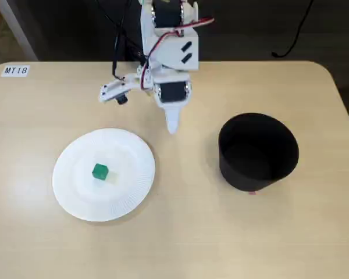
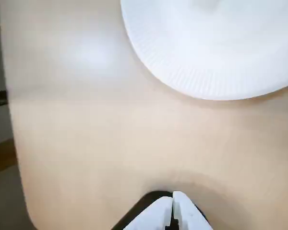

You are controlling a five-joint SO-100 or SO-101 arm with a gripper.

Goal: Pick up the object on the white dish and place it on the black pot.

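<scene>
- Fixed view shows a pale wooden table (image 1: 180, 232) with the white robot arm (image 1: 168, 35) reaching in from the far edge.
- Its gripper (image 1: 173, 125) points down toward the tabletop between the plate and the pot, its white fingers drawn into a single narrow tip.
- Wrist view shows the gripper (image 2: 173, 203) at the bottom edge with both fingertips pressed together, closed on nothing.
- A small green cube (image 1: 100, 172) sits on the white paper plate (image 1: 75, 197), slightly left of the plate's middle in the fixed view.
- The cube lies well apart from the gripper, to its left and nearer the camera in the fixed view.
- Wrist view catches only the plate's ribbed rim (image 2: 192, 81) at the upper right; the cube does not show there.
- The black pot (image 1: 257, 152) stands upright on the right side of the fixed view, apart from both gripper and plate.
- A label reading "MT18" (image 1: 15, 70) is stuck at the table's far left corner.
</scene>
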